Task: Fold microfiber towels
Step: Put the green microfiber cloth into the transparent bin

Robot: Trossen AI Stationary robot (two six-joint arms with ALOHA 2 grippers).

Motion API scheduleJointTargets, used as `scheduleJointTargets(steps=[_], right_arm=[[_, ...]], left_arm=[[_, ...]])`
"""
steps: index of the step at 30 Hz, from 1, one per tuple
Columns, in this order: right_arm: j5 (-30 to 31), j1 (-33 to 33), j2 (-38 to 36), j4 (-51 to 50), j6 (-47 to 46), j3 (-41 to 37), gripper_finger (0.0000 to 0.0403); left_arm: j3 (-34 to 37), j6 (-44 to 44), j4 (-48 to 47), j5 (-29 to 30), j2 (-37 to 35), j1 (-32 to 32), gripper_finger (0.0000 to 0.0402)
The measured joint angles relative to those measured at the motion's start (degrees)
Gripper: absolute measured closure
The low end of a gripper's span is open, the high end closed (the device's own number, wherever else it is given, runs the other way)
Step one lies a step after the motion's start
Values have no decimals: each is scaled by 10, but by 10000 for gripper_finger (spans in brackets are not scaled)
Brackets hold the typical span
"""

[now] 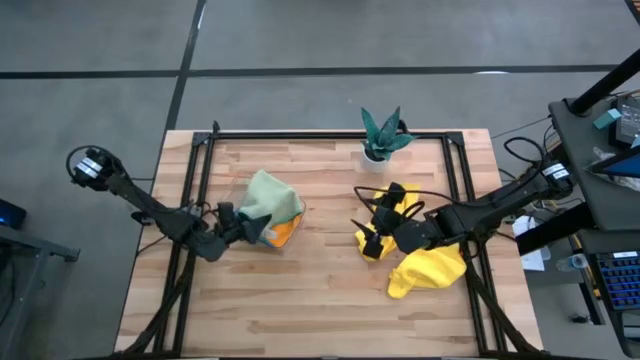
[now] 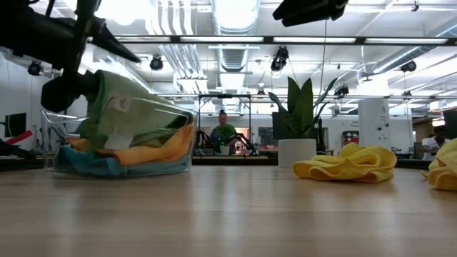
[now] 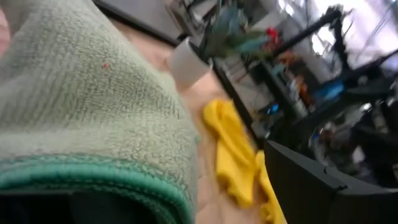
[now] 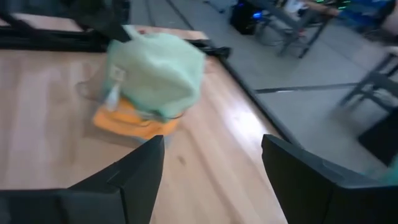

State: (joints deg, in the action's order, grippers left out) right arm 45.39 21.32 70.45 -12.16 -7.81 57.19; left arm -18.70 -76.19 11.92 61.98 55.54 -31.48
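A pale green towel (image 1: 270, 195) is heaped on an orange towel (image 1: 284, 232) in a clear tray (image 2: 178, 143) at the table's left middle. In the low view a blue towel (image 2: 89, 165) lies under them. My left gripper (image 1: 240, 224) stands open at the heap's left side, right against the green towel (image 3: 93, 93). One yellow towel (image 1: 398, 200) lies crumpled near the plant, and another (image 1: 428, 270) lies nearer the front right. My right gripper (image 4: 211, 180) hovers open above the left edge of the yellow towel near the plant, with nothing between its fingers. My left gripper is open beside the pale green towel. The towel's green hemmed edge (image 3: 124, 180) lies across the place of one finger and hides it; the other finger (image 3: 305, 180) stands free. Whether the gripper touches the towel, I cannot tell.
A small teal-leaved plant in a white pot (image 1: 380, 140) stands at the far edge, middle. A black frame rail (image 1: 330, 131) runs round the table's far and side edges. Bare wood (image 1: 320, 300) spans the near half.
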Motion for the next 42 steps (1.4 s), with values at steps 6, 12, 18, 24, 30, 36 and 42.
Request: scheduleJointTargets(steps=[6,12,18,24,30,36,42], right_arm=[[-52,-5,34,47,3,0,161],[-53,-9,67,57,0,7,163],[-50,-20,83,74,12,15,163],[-49,-23,82,81,16,23,158],[-49,-29,81,82,39,29,160],[-49,-50,81,81,47,29,160],[-49,-74,80,77,65,29,156]], left_arm=[[-10,-15,-123,-48,-36,0,167],[-28,-18,-263,-85,-75,5,167],[-32,99,-287,-139,-82,18,167],[-34,142,-377,-269,-80,25,167],[-82,118,-522,-318,-82,26,167],[-149,130,-535,-312,-88,27,167],[-234,66,-723,-310,-75,34,167]])
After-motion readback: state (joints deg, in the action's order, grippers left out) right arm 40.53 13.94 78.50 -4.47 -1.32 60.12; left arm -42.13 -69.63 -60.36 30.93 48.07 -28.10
